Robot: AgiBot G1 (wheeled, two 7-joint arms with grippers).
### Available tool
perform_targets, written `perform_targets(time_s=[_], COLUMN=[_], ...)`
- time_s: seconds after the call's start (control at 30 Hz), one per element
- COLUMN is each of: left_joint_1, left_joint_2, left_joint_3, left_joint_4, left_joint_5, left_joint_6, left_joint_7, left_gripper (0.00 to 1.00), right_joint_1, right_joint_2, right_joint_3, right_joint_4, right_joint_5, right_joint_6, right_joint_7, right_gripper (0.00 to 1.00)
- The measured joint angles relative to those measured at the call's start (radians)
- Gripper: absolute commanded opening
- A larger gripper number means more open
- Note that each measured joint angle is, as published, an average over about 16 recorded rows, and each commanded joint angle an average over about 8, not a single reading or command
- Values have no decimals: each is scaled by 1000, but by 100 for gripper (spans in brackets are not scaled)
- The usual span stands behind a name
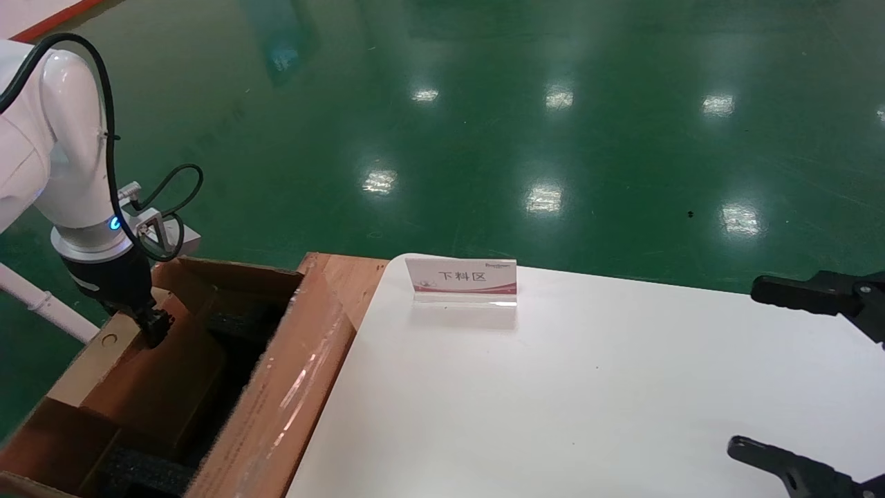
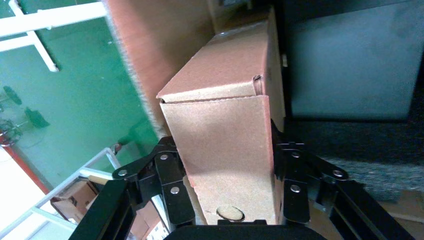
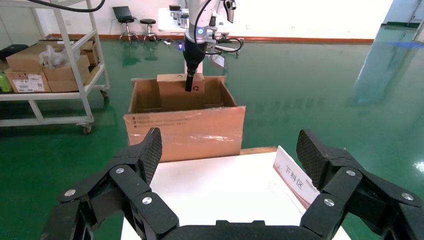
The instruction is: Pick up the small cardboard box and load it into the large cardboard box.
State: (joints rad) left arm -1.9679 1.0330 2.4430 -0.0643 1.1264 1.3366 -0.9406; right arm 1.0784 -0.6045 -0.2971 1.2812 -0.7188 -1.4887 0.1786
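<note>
head view: the left gripper (image 1: 153,325) reaches down into the large cardboard box (image 1: 290,387), which stands on the floor against the left edge of the white table (image 1: 588,387). its fingers are opening at the upper edge of the small cardboard box (image 1: 148,377), which stands on edge, partly lowered into the carton, with a round punched hole near its top corner. black foam inserts (image 1: 145,470) lie in the carton's bottom; glossy tape runs along the flap nearest the table.

left wrist view: both fingers (image 2: 172,187) are at opposite faces of the small cardboard box (image 2: 225,150), releasing it across its thin dimension; the punched hole shows between them, and dark foam (image 2: 345,155) lies beside the box.

right wrist view: the right gripper (image 3: 230,160) hovers above the table's right side with its fingers spread wide and nothing between them. beyond it stand the large cardboard box (image 3: 185,132), the small cardboard box (image 3: 175,92) upright within it, and a sign card (image 3: 295,180) on the table. a shelving cart (image 3: 55,75) holding cartons stands farther off.
</note>
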Motion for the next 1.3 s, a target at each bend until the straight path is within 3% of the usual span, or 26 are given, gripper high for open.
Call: perform_targets(time_s=[0.77,1.3], left_joint_1=[-22,-223], left_joint_2=[8,-19], left_joint_3=[-7,-134], left_joint_4=[-10,-149], left_joint_5=[-6,-176], left_joint_6=[-14,-53], left_joint_7=[12,117], left_gripper=[100,100], right_joint_1=[0,1], right_joint_2=[0,0], right_joint_3=[0,0], right_joint_4=[0,-1], right_joint_5=[0,0], right_joint_6=[0,0], right_joint_7=[0,-1], right_gripper=[100,100])
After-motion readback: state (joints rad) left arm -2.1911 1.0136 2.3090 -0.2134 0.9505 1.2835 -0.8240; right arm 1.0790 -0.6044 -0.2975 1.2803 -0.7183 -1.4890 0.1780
